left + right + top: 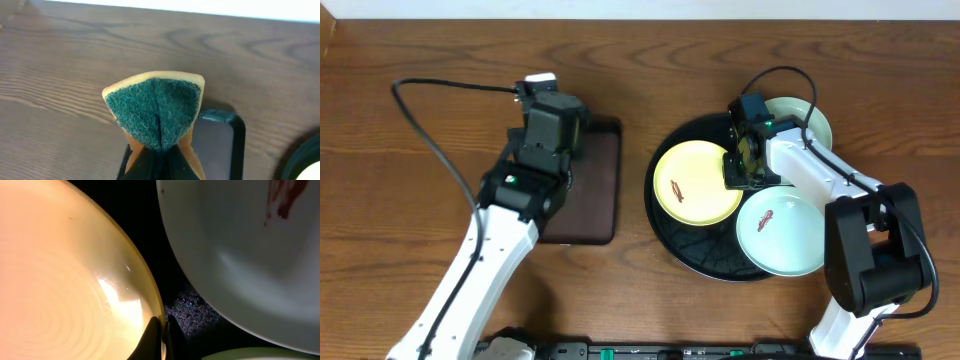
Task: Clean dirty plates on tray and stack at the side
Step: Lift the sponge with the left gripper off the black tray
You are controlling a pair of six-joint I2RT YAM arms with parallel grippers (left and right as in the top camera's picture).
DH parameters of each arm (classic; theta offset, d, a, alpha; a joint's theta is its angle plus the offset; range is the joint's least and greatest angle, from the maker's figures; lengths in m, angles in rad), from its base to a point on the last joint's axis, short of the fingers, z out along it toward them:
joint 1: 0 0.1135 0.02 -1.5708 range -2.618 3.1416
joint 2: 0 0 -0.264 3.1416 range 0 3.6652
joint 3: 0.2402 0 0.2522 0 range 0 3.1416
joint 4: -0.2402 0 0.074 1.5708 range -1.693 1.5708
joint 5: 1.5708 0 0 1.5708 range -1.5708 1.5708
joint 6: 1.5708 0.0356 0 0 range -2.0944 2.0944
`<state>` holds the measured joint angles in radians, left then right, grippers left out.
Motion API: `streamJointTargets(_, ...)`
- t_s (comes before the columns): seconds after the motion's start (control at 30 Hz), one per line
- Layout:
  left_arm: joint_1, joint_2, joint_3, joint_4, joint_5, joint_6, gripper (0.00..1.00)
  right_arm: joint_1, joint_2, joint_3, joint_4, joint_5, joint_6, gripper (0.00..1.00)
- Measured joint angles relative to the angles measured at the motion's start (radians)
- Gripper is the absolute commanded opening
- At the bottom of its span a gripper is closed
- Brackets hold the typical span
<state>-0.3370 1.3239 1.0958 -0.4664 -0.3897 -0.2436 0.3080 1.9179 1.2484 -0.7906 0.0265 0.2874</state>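
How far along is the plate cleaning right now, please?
Nothing looks done: yellow plate and front mint plate, both smeared, and rear plate all sit on the black tray. In hand: left gripper holds the sponge, right gripper pinches the yellow plate's rim. Left: wiping, stacking.

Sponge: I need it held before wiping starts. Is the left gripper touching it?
Touching. The left wrist view shows the sponge folded and pinched between the jaws of the left gripper.

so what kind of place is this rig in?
Likely a lab bench staged for dishwashing practice, not a real kitchen: wooden table, smeared plates on a black tray, a scrub sponge pinched in the left hand.
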Motion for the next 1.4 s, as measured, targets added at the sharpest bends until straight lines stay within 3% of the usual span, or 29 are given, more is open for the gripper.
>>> streamJointTargets(0.63,0.002,0.137,-0.025,0.046,0.001,-0.096,0.07,0.0,0.0,0.0,-0.005,-0.005,-0.021,0.01)
streamJointTargets(0.87,0.016,0.135,0.004,-0.112,0.03,-0.095,0.07,0.0,0.0,0.0,-0.003,-0.008,-0.021,0.01)
streamJointTargets(1.03,0.069,0.135,0.06,-0.198,0.149,-0.085,0.07,0.001,0.0,0.0,-0.004,-0.008,-0.021,0.01)
streamJointTargets(1.27,0.13,0.158,0.254,-0.422,0.259,-0.027,0.07,0.002,0.0,0.0,-0.003,-0.008,-0.021,0.01)
streamJointTargets(1.4,0.131,0.173,0.32,-0.443,0.317,-0.005,0.07,0.002,0.0,0.0,-0.002,-0.008,-0.022,0.01)
